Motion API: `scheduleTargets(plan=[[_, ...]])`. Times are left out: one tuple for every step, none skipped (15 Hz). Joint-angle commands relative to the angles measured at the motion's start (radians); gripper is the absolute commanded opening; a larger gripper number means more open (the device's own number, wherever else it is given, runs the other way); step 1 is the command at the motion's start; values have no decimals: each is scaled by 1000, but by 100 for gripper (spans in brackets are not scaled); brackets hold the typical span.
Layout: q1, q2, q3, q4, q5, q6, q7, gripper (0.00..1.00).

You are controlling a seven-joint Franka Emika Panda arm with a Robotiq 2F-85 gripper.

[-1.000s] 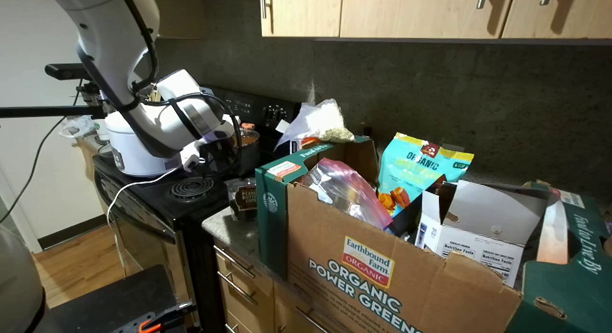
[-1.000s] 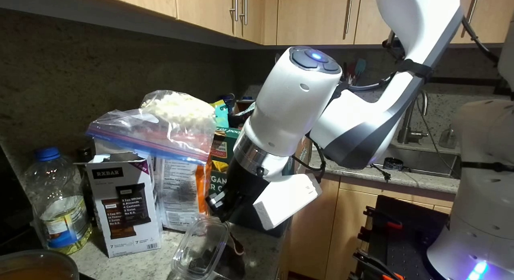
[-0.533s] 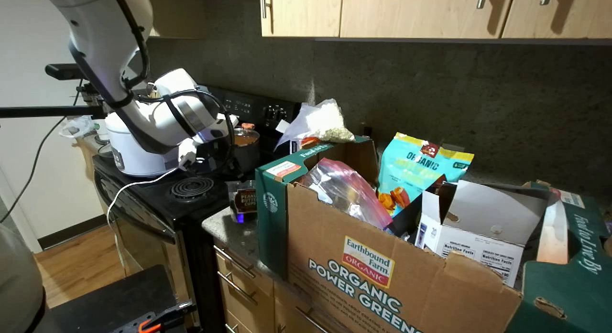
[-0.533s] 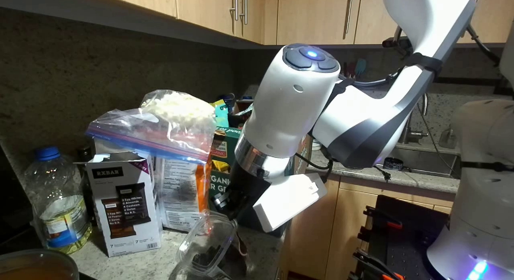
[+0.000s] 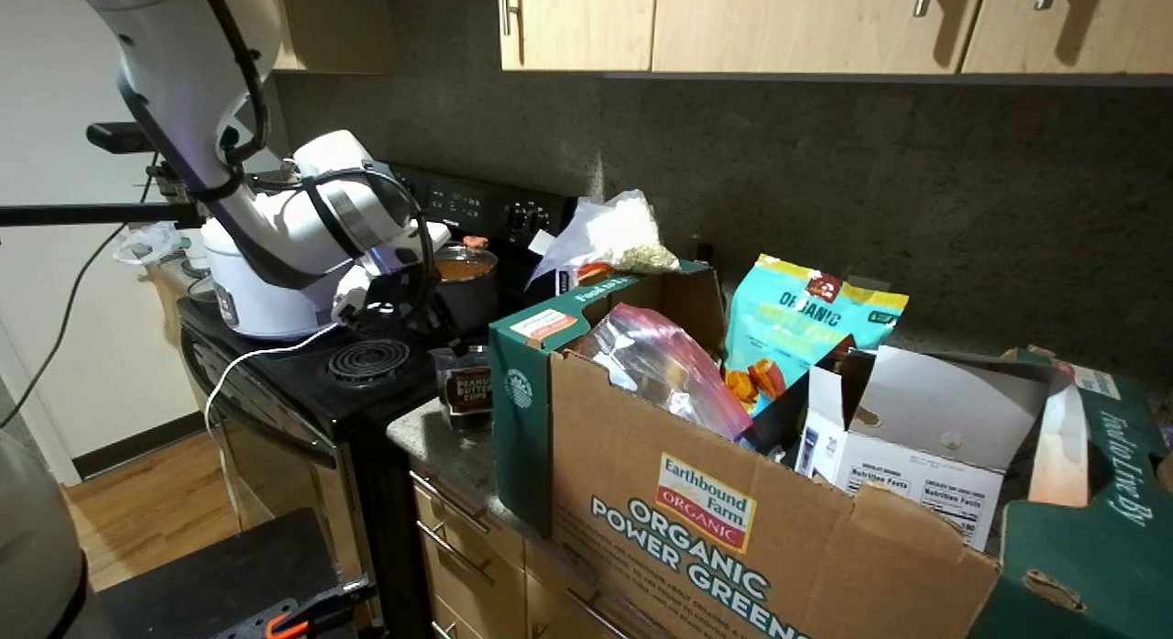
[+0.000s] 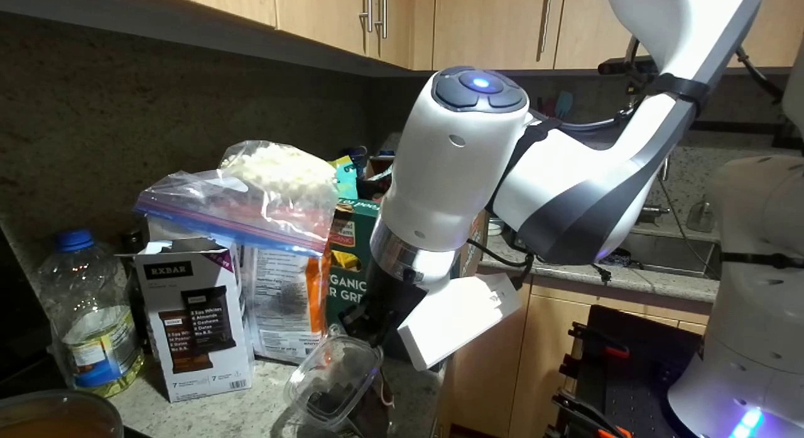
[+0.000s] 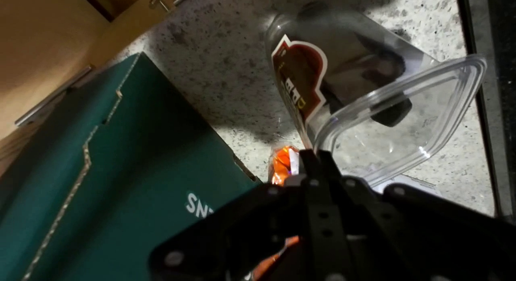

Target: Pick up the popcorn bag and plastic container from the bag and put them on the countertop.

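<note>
Jaws pinched narrow on the rim of the clear PEANUT BUTTER CUPS tub (image 6: pixel 333 378)

Over there it tilts near the Earthbound Farm ORGANIC POWER GREENS box (image 5: pixel 779 538), shifted right in an exterior view since a second ago; the popcorn bag (image 6: pixel 282 174) sits just above the RXBAR box (image 6: pixel 195 331) standing on the desk (image 6: pixel 220 416).
</note>
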Motion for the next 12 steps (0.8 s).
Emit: scheduleTargets(plan=[[-22, -19, 47, -7, 64, -66, -16, 1], [-23, -20, 53, -6, 77, -73, -17, 1], [-23, -19, 58, -5, 85, -79, -14, 1], [-24, -21, 61, -5, 94, -84, -14, 1], [-24, -21, 65, -5, 99, -90, -11, 1], [-24, -22, 68, -4, 106, -100, -8, 1], [-23, -22, 69, -2, 111, -108, -2, 1], [-22, -22, 71, -1, 116, -120, 5, 1], [-22, -22, 72, 0, 124, -131, 7, 1], [-22, -22, 72, 1, 131, -137, 9, 1], [-22, -22, 73, 1, 136, -140, 9, 1], [-22, -21, 73, 1, 138, -139, 12, 1]])
